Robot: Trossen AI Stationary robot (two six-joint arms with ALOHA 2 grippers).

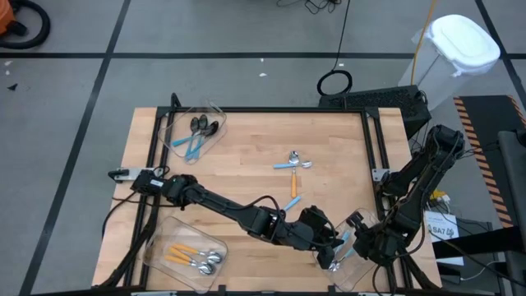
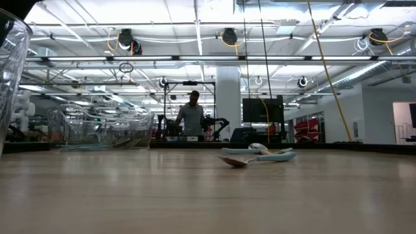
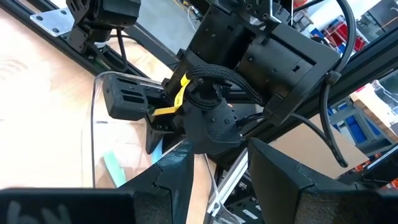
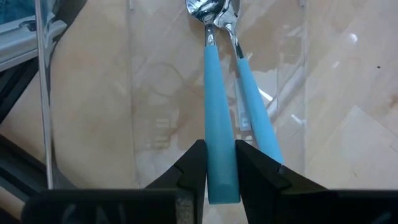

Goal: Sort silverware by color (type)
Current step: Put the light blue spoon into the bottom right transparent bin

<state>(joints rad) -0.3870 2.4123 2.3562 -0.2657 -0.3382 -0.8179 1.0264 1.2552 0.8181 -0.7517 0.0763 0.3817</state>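
My right gripper [image 4: 221,149] hangs over the clear bin [image 1: 352,278] at the table's near right, shut on a silver spoon with a light-blue handle [image 4: 214,93]. A second spoon of that kind [image 4: 252,112] lies in the bin beside it. My left gripper [image 3: 221,146] reaches across the table to the same bin [image 3: 93,124], close beside the right gripper [image 1: 343,247]; its fingers stand apart with nothing between them. Two blue-handled spoons [image 1: 293,162] and an orange-handled one [image 1: 294,185] lie on the bare wood at mid-table. My right gripper pinches the free end of the spoon's blue handle [image 4: 221,177] between its two fingers. The fingers come steeply from above and lie along the handle. The spoon hangs below them, bowl [image 4: 204,9] down inside the bin; whether the bowl touches the bin's floor, I cannot tell.
A clear bin [image 1: 182,144] at the far left holds black-bowled spoons with blue handles. Another bin [image 1: 160,238] at the near left holds orange-handled spoons. A dark metal frame [image 1: 374,144] borders the table. In the low view a person stands in the room behind.
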